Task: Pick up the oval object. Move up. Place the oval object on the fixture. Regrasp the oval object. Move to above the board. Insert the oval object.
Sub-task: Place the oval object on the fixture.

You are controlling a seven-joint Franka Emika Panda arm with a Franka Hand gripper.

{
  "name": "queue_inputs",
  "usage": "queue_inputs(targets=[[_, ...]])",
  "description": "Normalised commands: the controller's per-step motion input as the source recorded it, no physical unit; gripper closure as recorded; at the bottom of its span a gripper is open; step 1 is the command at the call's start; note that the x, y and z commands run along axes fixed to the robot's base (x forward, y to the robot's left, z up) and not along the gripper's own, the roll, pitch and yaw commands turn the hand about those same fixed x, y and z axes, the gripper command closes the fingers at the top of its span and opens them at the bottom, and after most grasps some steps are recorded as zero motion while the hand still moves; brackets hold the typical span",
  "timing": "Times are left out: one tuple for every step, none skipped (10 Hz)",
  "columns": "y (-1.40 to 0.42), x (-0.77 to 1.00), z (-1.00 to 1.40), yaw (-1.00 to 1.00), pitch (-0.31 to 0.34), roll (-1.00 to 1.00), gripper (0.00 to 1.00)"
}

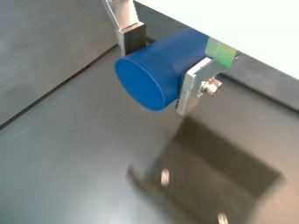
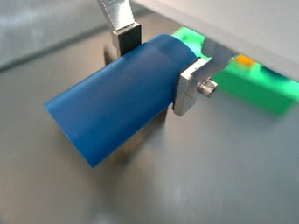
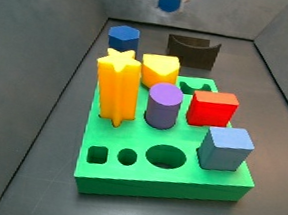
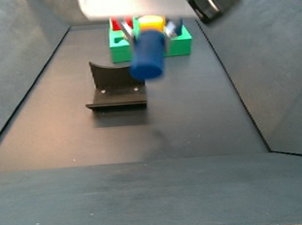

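Gripper [image 2: 158, 59] clamped on the peg [image 2: 117, 101], silver fingers [image 1: 195, 86] pressed to both sides in both wrist views. Peg held aloft and tilted at upper centre of a side view [image 4: 147, 56], above and just right of the fixture [image 4: 114, 88]. Board [image 4: 149, 42] behind, near top centre. Fixture notch unoccupied. Board at frame centre in a side view [image 3: 165, 173], several pegs seated.

Dark grey floor [image 4: 143, 144], seemingly sloped walls
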Motion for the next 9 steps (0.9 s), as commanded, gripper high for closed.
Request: queue_inputs(targets=[[-0.46,1.0,0.75,0.13,-0.046,-1.0,1.0],[-0.38,0.95,0.66,0.12,-0.036,-1.0,1.0],[-0.21,0.71,0.34,0.11,-0.015,-1.0,1.0],[-0.11,0.56,0.15,0.1,0.001,-1.0,1.0],[-0.02,0.42,0.03,0.08,0.036,-1.0,1.0],[0.01,0.33,0.02,0.07,0.07,-1.0,1.0],[0.03,0.23,0.0,0.04,0.122,-1.0,1.0],[0.04,0.16,-0.01,0.01,0.143,-0.94,1.0],[0.05,0.08,-0.01,-0.03,0.142,-0.72,1.0]])
